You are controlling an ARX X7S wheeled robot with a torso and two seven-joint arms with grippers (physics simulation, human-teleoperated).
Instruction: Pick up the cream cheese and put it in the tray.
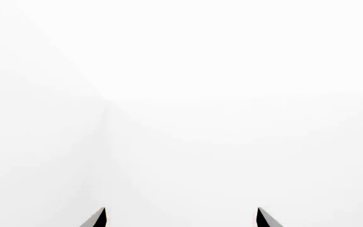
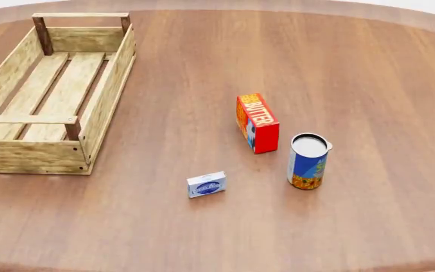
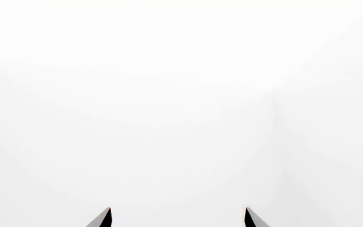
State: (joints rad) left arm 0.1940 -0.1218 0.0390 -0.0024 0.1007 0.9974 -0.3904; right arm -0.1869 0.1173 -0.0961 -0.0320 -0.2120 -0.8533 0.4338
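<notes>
The cream cheese [image 2: 206,185], a small flat white box with a blue oval logo, lies on the brown wooden table [image 2: 353,68] near the front middle in the head view. The tray [image 2: 104,96], a long light wooden slatted crate, stands at the far left and holds nothing. Neither arm shows in the head view. My left gripper [image 1: 181,220] is open with nothing between its fingertips; its view shows only white wall. My right gripper [image 3: 176,220] is open too, facing blank white.
A red-orange BUTTER box [image 2: 257,123] stands upright right of centre. A blue-and-orange can [image 2: 307,161] stands just right of it, near the cream cheese. The table's curved front edge runs along the bottom of the head view.
</notes>
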